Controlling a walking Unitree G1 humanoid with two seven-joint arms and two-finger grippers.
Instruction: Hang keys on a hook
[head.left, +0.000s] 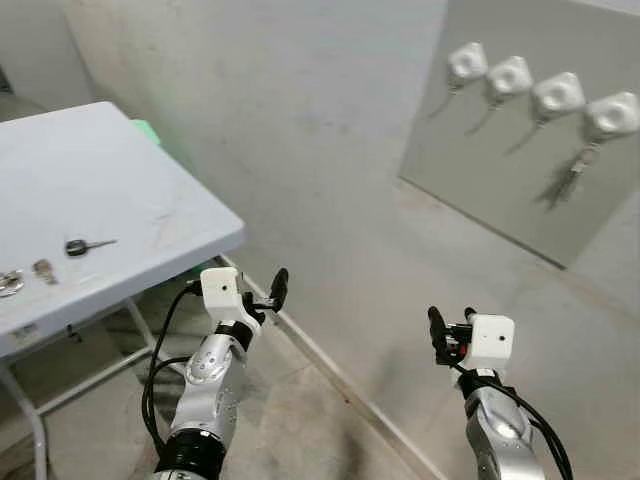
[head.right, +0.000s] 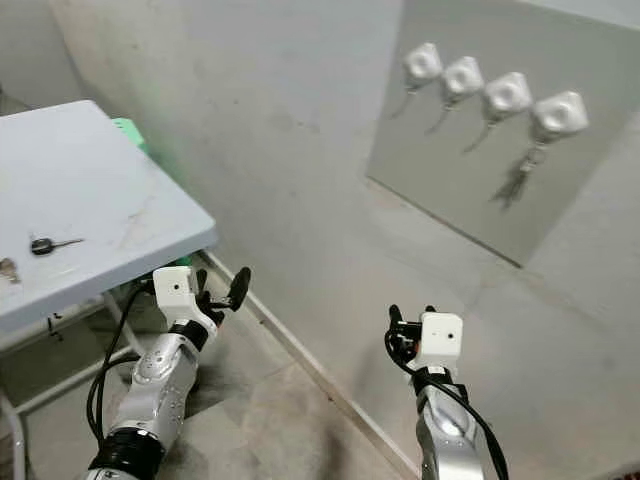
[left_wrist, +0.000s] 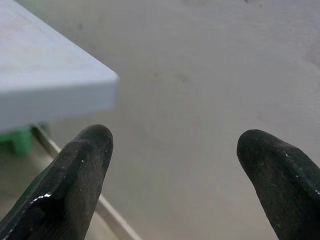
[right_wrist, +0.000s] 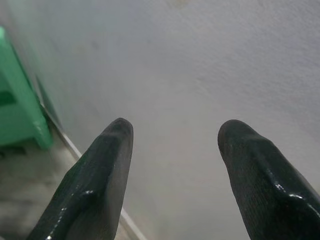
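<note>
A grey board (head.left: 480, 170) on the wall at the upper right carries a row of white hooks (head.left: 510, 76). A bunch of keys (head.left: 568, 180) hangs from the rightmost hook (head.left: 612, 115); the other hooks are bare. On the white table (head.left: 120, 190) at the left lie a black-headed key (head.left: 85, 245) and a smaller key (head.left: 45, 268). My left gripper (head.left: 270, 293) is open and empty, just off the table's corner. Low at the right, my right gripper (head.left: 450, 328) is open with nothing between its fingers, well below the board.
A metal object (head.left: 8, 283) lies near the table's front edge. A green plastic item (head.left: 145, 128) stands behind the table by the wall. The wall meets the concrete floor (head.left: 300, 420) along a skirting line between my arms. The table's white legs (head.left: 40, 430) stand at lower left.
</note>
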